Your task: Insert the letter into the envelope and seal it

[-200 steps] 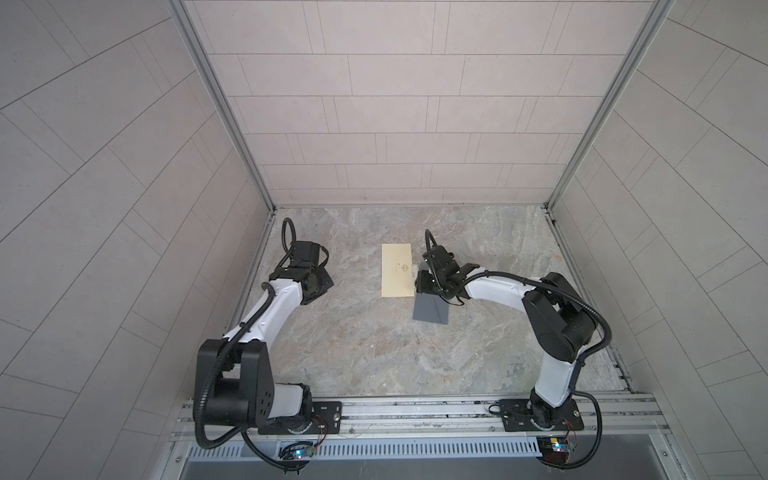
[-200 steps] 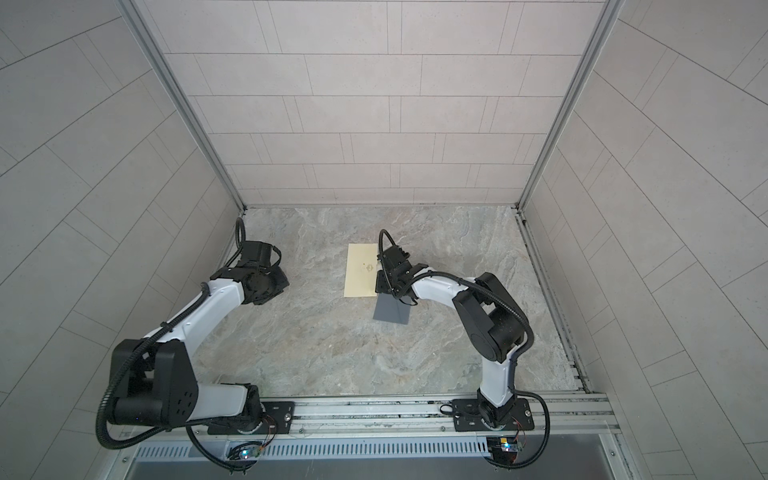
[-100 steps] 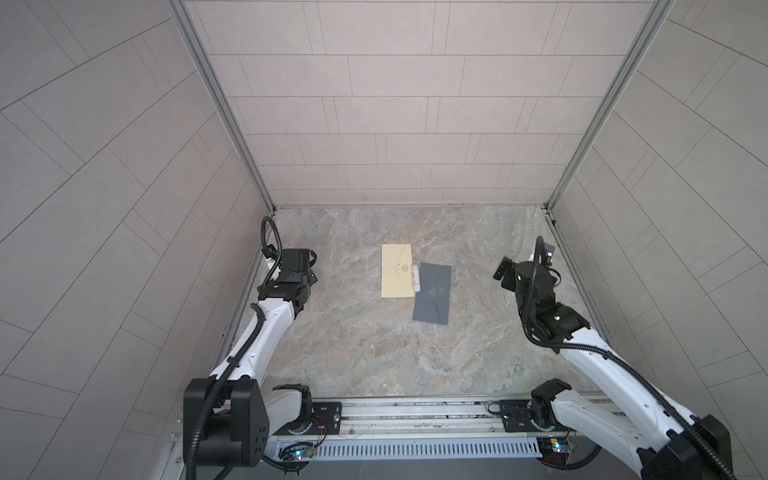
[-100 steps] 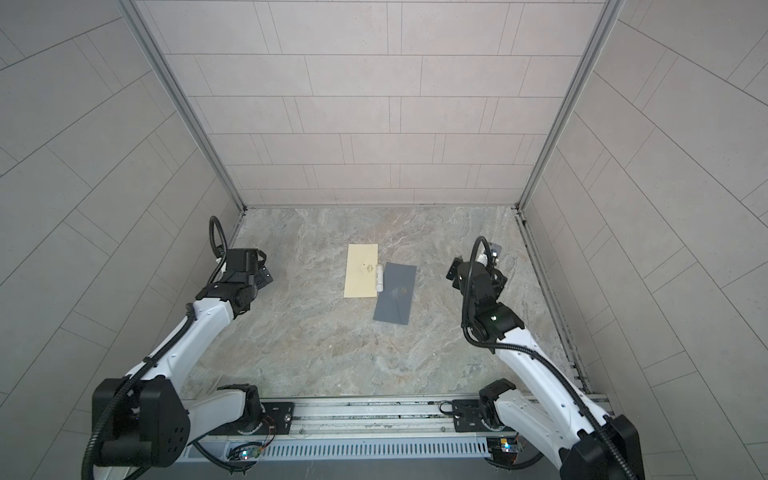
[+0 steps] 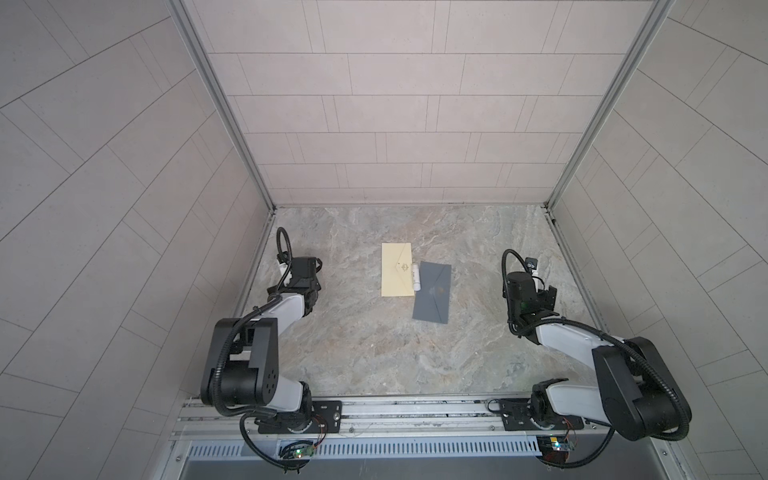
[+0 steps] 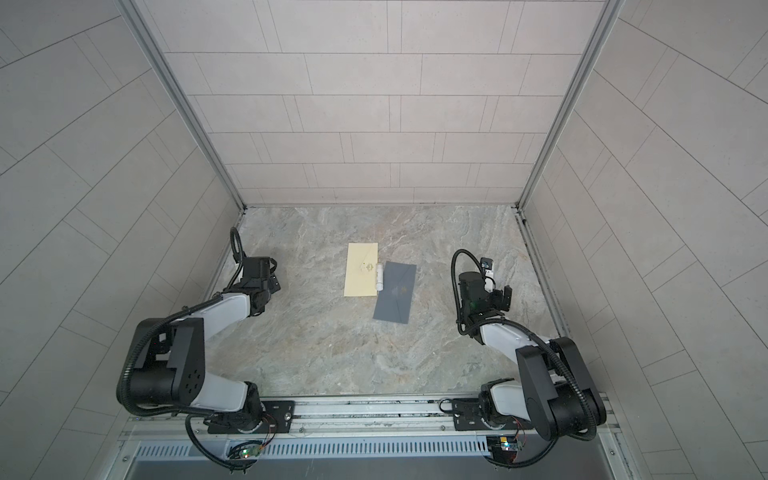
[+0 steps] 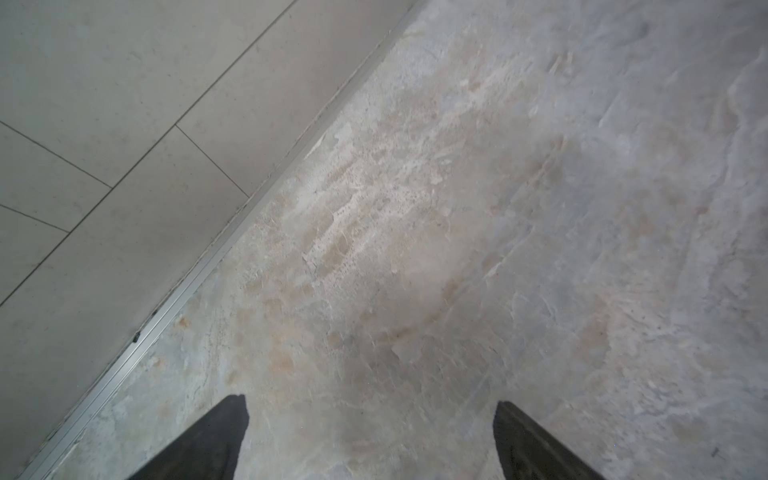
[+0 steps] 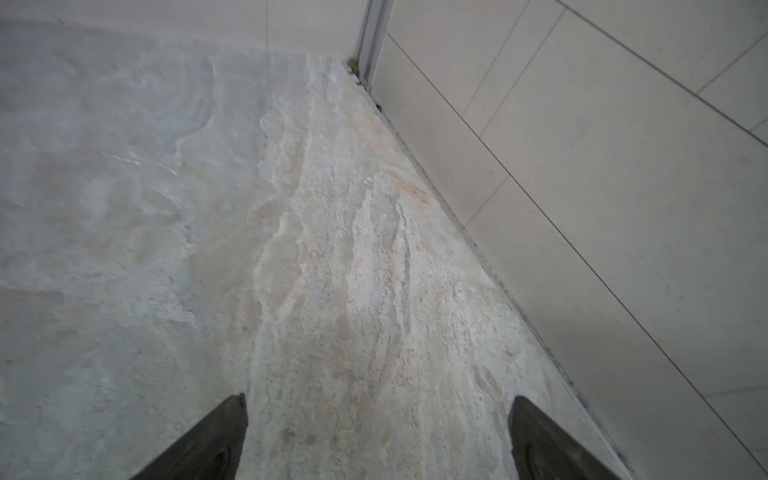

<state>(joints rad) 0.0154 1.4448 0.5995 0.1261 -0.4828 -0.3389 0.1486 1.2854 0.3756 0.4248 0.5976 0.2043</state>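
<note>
A: Table (image 5: pixel 374 357) first: marble, walled on three sides, middle given over to the paperwork.
B: Then left gripper (image 7: pixel 371 409), hanging by the left wall, jaws spread wide, holding nothing. Well apart from the papers, likely so as not to block either top view.
A: Same for right gripper (image 8: pixel 378 405): beside the right wall, facing the far corner, jaws wide, empty.
B: Next, cream envelope (image 5: pixel 397 269), flat at centre, flap side up, seemingly closed.
A: Just beside it, grey paper (image 5: pixel 433 297), slightly askew, outside the envelope. Likely the letter, though hard to tell.
B: Smallest: white stick (image 5: pixel 416 277), lying along the envelope's edge between the two, perhaps glue for sealing.
</note>
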